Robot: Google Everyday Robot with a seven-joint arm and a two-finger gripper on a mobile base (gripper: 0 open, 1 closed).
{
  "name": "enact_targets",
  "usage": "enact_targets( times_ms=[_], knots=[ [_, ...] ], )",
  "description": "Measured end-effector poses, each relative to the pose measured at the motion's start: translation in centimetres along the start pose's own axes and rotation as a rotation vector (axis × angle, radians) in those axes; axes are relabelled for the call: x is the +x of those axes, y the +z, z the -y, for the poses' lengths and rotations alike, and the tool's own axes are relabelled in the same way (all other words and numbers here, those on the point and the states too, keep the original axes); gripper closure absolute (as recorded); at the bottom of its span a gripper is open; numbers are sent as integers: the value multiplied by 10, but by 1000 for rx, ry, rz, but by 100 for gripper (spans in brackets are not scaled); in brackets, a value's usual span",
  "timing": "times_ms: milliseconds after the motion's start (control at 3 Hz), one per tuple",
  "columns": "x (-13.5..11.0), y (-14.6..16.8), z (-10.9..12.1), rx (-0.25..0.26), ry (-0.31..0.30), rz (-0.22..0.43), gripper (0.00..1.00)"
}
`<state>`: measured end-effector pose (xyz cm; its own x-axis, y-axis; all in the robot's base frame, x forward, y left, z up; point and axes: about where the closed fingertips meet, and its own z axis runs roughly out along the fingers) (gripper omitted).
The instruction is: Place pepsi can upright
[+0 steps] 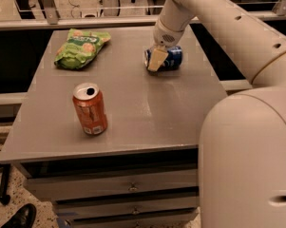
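Observation:
The pepsi can [172, 58] is blue and lies on its side on the grey table [133, 108], at the far right part of the top. My gripper [156, 61] reaches down from the white arm and sits right at the can's left end, with a cream-coloured finger [155, 60] in front of the can. The can's left end is partly hidden behind that finger. An orange soda can [90, 109] stands upright near the table's front left, well apart from the gripper.
A green snack bag [81, 47] lies at the table's far left. The robot's white body [249, 160] fills the right foreground. Drawers [128, 189] sit under the table top. A rail runs behind the table.

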<state>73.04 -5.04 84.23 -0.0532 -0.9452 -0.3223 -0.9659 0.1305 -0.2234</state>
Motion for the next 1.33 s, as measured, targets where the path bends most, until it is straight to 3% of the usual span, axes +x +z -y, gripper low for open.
enact_targets(
  times_ms=[333, 667, 1333],
  knots=[
    [-7, -16, 1, 15, 3, 46, 87],
    [-16, -51, 3, 48, 29, 185, 100],
    [-34, -119, 4, 51, 121, 657, 100]
  ],
)
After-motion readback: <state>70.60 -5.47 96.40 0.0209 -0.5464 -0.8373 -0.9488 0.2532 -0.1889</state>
